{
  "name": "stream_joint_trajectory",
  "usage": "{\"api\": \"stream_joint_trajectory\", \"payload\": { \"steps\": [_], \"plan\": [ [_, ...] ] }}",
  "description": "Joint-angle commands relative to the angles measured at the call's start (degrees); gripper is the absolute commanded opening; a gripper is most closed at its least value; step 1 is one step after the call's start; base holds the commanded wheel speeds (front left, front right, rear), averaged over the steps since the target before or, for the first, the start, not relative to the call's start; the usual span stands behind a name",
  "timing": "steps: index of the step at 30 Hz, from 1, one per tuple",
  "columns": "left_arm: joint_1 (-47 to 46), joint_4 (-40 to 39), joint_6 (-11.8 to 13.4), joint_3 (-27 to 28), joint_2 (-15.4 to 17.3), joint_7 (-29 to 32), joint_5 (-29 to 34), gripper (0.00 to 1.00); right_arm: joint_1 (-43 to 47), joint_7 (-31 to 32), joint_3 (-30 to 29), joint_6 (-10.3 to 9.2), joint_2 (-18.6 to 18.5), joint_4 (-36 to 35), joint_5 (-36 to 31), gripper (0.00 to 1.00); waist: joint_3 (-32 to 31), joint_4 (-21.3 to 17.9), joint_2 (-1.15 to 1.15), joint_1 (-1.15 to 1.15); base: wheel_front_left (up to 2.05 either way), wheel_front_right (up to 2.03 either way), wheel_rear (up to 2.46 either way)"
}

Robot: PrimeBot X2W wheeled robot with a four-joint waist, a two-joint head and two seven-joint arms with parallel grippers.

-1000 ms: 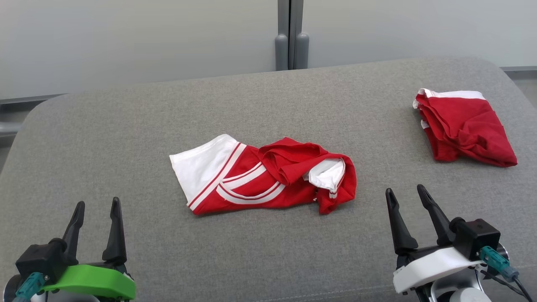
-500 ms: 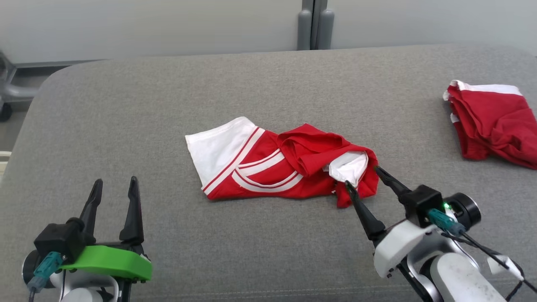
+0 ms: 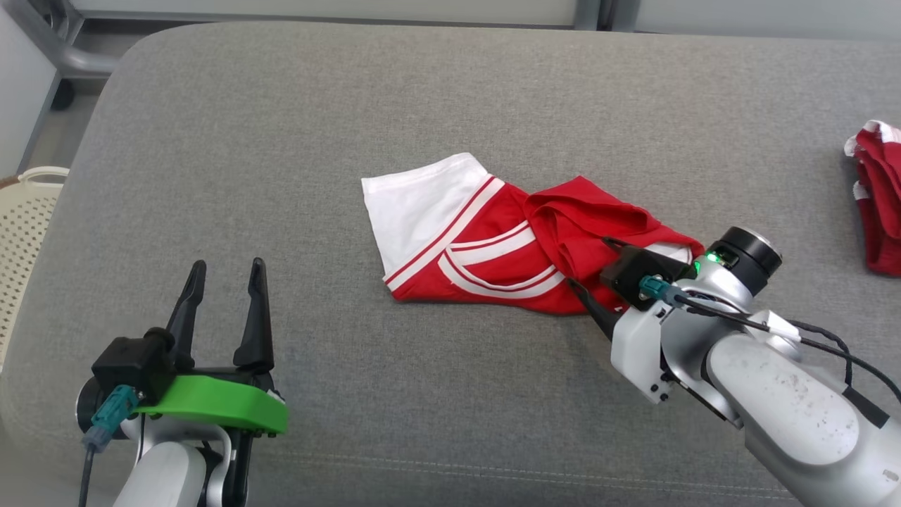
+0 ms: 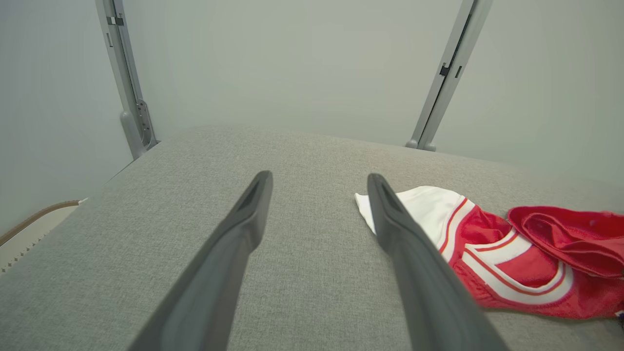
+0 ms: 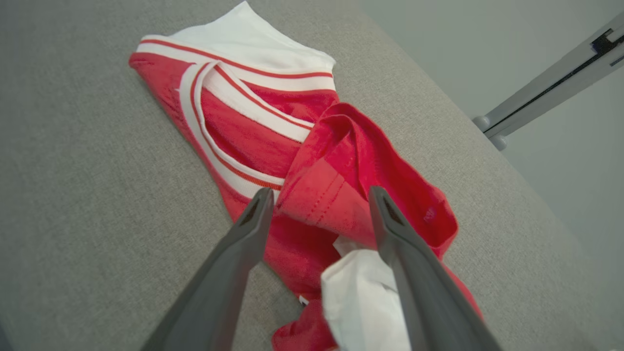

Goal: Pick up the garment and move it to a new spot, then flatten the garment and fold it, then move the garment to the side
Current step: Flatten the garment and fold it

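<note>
Garment (image 3: 486, 246) bunched on cushion (image 3: 281, 141), right wrist view, right claw (image 5: 320, 191) spread astride it

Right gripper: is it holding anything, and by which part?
Nothing is held. The right gripper is open, straddling the bunched red fold of the garment; the left gripper is open.
</note>
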Motion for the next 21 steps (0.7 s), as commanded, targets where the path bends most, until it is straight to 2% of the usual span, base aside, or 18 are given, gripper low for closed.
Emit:
{"api": "stream_joint_trajectory", "payload": {
  "steps": [1, 4, 5, 6, 7, 13, 18, 19, 21],
  "plan": [
    [-1.1, 0.3, -0.3, -0.2, -0.4, -0.3, 0.5, 1.00, -1.4, 0.9, 1.0, -0.10, -0.9, 0.9, 0.2, 1.00, 1.7, 1.7, 0.00, 0.00, 0.00, 0.00, 0.00],
    [-1.7, 1.1, -0.6, -0.2, -0.9, -0.7, 0.8, 1.00, -4.3, 1.8, 3.5, -0.10, -1.1, 2.7, 1.8, 1.00, 2.2, 2.3, 0.00, 0.00, 0.00, 0.00, 0.00],
    [-1.8, 1.4, -0.7, -0.2, -1.1, -0.8, 0.8, 1.00, -5.0, 1.9, 3.9, -0.10, -1.2, 3.3, 2.5, 0.48, 2.3, 2.3, 0.00, 0.00, 0.00, 0.00, 0.00],
    [-2.0, 1.6, -0.8, -0.1, -1.3, -0.9, 0.9, 1.00, -5.6, 2.0, 4.1, -0.10, -1.1, 3.8, 2.7, 0.29, 2.4, 2.4, 0.00, 0.00, 0.00, 0.00, 0.00],
    [-2.1, 1.8, -0.8, 0.0, -1.5, -1.0, 1.0, 1.00, -6.1, 1.6, 3.9, -0.10, -0.9, 4.2, 3.3, 0.00, 2.5, 2.4, 0.00, 0.00, 0.00, 0.00, 0.00],
    [-2.4, 2.4, -0.6, 1.0, -1.9, -1.3, 1.4, 1.00, -5.1, -1.0, -1.8, -0.10, 0.7, 5.3, 5.4, 0.00, 2.8, 2.0, 0.00, 0.00, 0.00, 0.00, 0.00],
    [-2.4, 2.2, -0.6, 1.7, -1.9, -1.5, 1.9, 1.00, -2.3, -5.1, -13.8, -0.10, 3.6, 5.5, 7.1, 0.00, 3.1, 1.1, 0.00, 0.00, 0.00, 0.00, 0.00],
    [-2.4, 2.2, -0.6, 1.7, -1.9, -1.5, 1.9, 1.00, -2.3, -5.1, -13.8, -0.10, 3.6, 5.5, 7.1, 0.00, 3.1, 1.1, 0.00, 0.00, 0.00, 0.00, 0.00],
    [-2.7, 2.1, -0.7, 1.7, -2.1, -1.5, 2.1, 1.00, -1.3, -6.5, -19.1, -0.10, 4.6, 6.3, 7.0, 0.00, 3.3, 0.8, 0.00, 0.00, 0.00, 0.00, 0.00]
  ]
}}
